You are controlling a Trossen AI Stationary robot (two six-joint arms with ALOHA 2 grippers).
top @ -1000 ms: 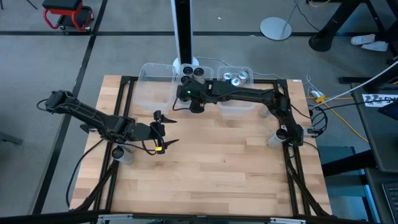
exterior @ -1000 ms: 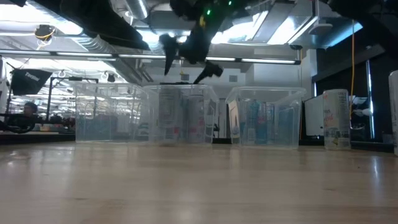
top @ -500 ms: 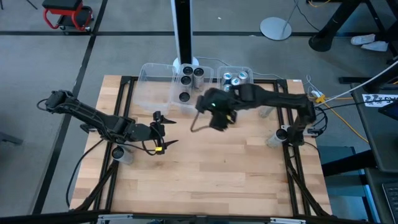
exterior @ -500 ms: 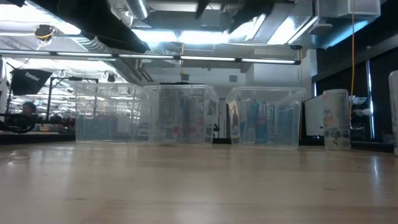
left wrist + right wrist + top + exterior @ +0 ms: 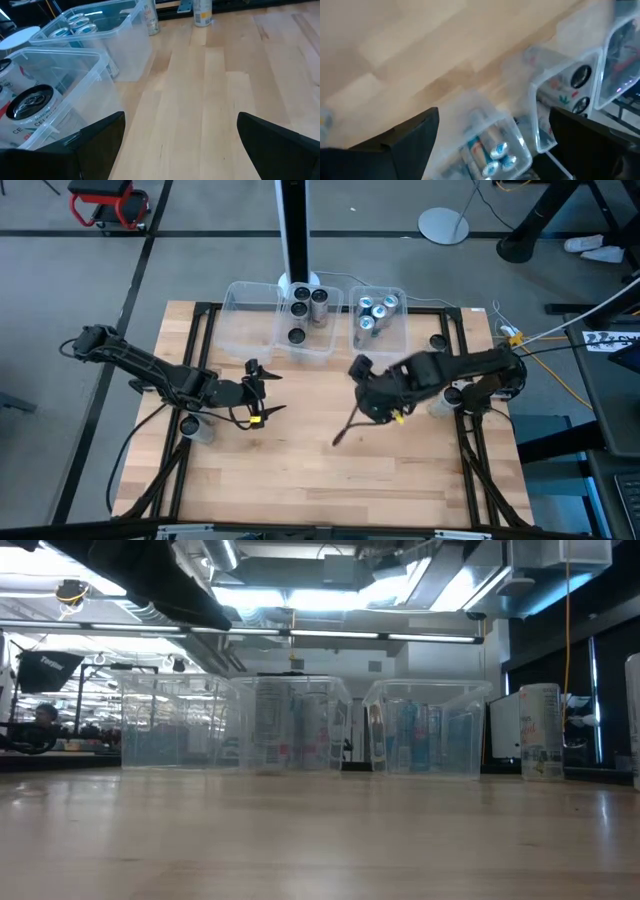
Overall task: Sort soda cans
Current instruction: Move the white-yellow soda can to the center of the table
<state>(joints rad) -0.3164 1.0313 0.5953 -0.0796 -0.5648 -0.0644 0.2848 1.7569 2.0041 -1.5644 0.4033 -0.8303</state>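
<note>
A wooden worktop point(image 5: 330, 470) is seen from overhead, with two dark robot arms reaching in from either side. On the left, the left arm stretches across the worktop's left part, and its pincer point(image 5: 262, 392) hangs above bare wood with its two fingers spread wide and nothing between them. In its own wrist view the dark fingers point(image 5: 102, 135) stand well apart over empty boards.

Along the far edge sit three clear plastic bins side by side. The left bin point(image 5: 247, 320) shows no cans. The middle bin point(image 5: 305, 345) holds four dark-topped soda cans point(image 5: 297, 335): three toward the far end and one nearer the front. Just beside it, the right bin point(image 5: 385, 340) holds a cluster of teal-topped soda cans point(image 5: 366, 320) toward its far end. From worktop height the bins point(image 5: 300, 725) appear as a row of transparent boxes with cans dimly visible inside.

To the right, the right arm bends back over the worktop's centre-right, and its pincer point(image 5: 362, 405) hovers above bare wood in front of the right bin, released, with fingers parted and nothing held. Its wrist view looks across wood toward the bins, where teal-topped cans point(image 5: 495, 150) and dark-topped cans point(image 5: 580, 75) show.

A white container point(image 5: 438, 404) stands near the right arm's base, at the worktop's right edge.
</note>
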